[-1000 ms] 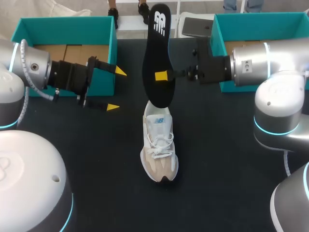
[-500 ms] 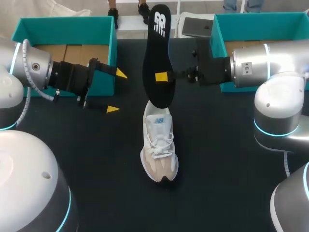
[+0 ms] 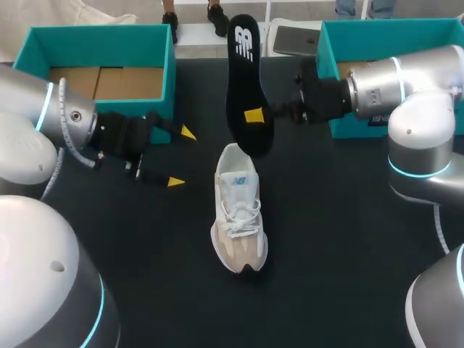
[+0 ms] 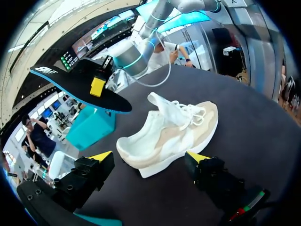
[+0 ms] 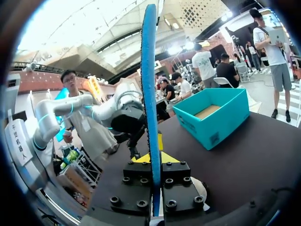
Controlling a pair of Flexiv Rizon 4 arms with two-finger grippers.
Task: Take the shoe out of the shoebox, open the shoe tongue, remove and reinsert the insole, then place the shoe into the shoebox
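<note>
Shoe (image 3: 238, 217) lies on black table (image 3: 326, 254); teal shoeboxes (image 3: 101, 47) behind; insole (image 3: 246, 87) held aloft.

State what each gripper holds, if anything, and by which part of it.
The right gripper is shut on the flat black insole with a blue underside, pinched at one long edge, nearer its unprinted end. The left gripper is open, holding nothing.

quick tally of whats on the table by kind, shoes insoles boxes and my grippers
shoes: 1, the white shoe
insoles: 1, the black insole
teal boxes: 2, left box and right box
grippers: 2, left gripper and right gripper
total: 6
</note>
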